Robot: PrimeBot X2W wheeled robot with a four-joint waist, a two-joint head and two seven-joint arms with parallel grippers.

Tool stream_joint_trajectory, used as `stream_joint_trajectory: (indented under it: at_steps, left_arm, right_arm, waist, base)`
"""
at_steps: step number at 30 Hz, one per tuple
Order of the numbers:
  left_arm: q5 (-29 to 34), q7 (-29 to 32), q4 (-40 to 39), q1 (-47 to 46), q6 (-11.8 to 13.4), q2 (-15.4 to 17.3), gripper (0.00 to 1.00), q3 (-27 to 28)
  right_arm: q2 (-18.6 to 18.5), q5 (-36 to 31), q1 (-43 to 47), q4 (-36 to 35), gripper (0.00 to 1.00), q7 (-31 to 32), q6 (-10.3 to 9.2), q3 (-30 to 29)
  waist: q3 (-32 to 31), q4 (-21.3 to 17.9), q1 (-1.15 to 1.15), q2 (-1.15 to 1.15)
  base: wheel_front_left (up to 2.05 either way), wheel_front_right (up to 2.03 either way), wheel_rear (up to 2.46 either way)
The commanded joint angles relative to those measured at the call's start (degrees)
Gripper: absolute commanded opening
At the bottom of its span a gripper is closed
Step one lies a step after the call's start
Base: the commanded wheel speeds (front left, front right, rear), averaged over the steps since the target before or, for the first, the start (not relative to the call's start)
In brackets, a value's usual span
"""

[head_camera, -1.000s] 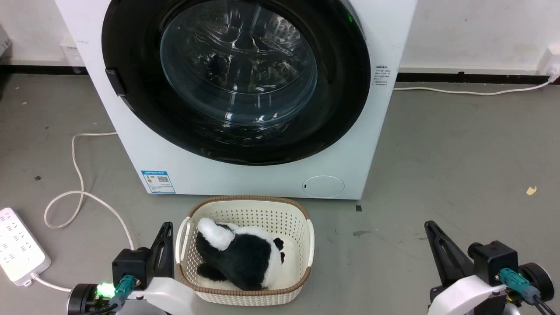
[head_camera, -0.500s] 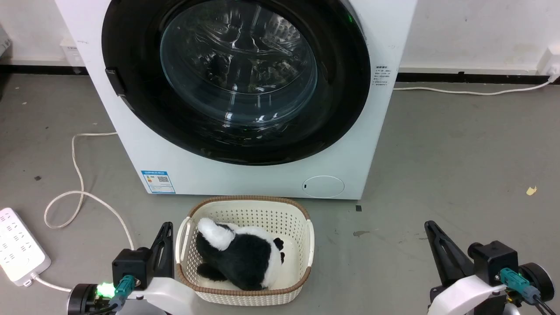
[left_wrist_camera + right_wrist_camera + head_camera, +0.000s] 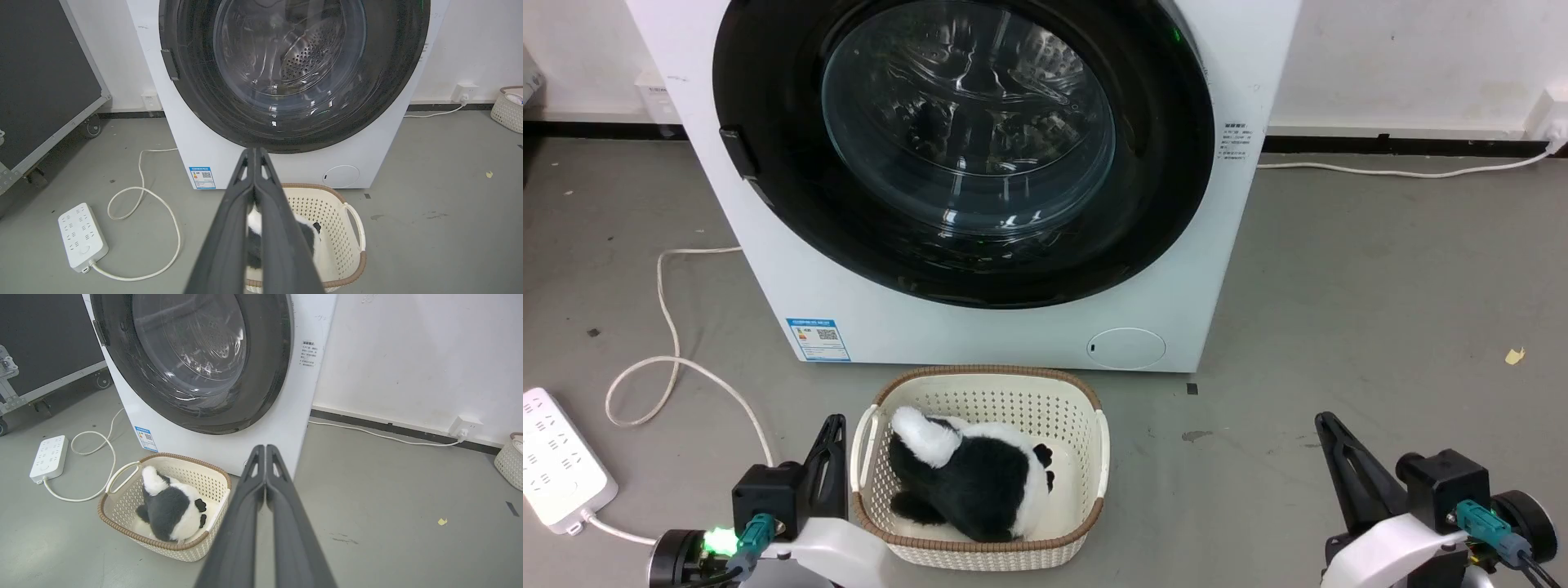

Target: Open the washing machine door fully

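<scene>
Both pincers empty, long dark prongs pressed together: left gripper (image 3: 254, 152), right gripper (image 3: 265, 448). Washing machine door (image 3: 1160, 163), round glossy black ring, bulging clear glass centre, shut flush on white machine front (image 3: 980, 335), behind perforated cream basket (image 3: 1013, 404)

A cream basket (image 3: 988, 370) with a brown rim stands on the grey floor (image 3: 1380, 286), just in front of the white washing machine (image 3: 980, 335). A black and white plush toy (image 3: 968, 482) lies in it. To the left lies a white power strip (image 3: 560, 474) with a looping cable (image 3: 660, 269).
</scene>
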Motion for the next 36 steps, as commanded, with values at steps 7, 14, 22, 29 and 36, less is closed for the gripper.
stream_joint_trajectory:
  at_steps: [7, 14, 22, 29, 36]
  left_arm:
    - [-0.1, 0.0, 0.0, 0.0, 0.0, 0.0, 1.0, 0.0]
    - [0.0, -0.5, 0.2, 0.0, 0.1, 0.0, 1.0, -0.2]
    - [0.1, -1.5, 0.6, -0.4, 0.4, 0.0, 1.0, -0.8]
    - [0.2, -2.3, 0.7, -1.1, 0.7, 0.0, 1.0, -1.6]
    - [0.2, -3.2, 0.5, -2.3, 1.0, 0.0, 1.0, -2.4]
  right_arm:
    - [0.0, 0.0, 0.0, 0.0, 1.0, 0.0, 0.0, 0.0]
    - [0.0, 0.7, 0.0, 0.0, 1.0, -0.5, 0.0, 0.1]
    - [0.0, 1.7, -0.1, 0.0, 1.0, -1.4, -0.01, 0.2]
    - [-0.3, 2.2, -0.9, -0.5, 1.0, -2.2, -0.01, 0.4]
    - [-1.8, 3.8, -3.3, -1.4, 1.0, -2.0, -0.01, 0.3]
  waist:
    - [0.0, 0.0, 0.0, 0.0]
    - [0.0, 0.0, 0.0, 0.0]
    - [0.4, 0.1, 0.0, 0.0]
    - [1.6, 0.4, 0.0, 0.0]
    - [3.8, 0.9, 0.0, 0.0]
  base:
    - [0.0, 0.0, 0.0]
    - [0.0, 0.0, 0.0]
    - [0.0, 0.0, 0.0]
    - [0.0, 0.0, 0.0]
    - [0.0, 0.0, 0.0]
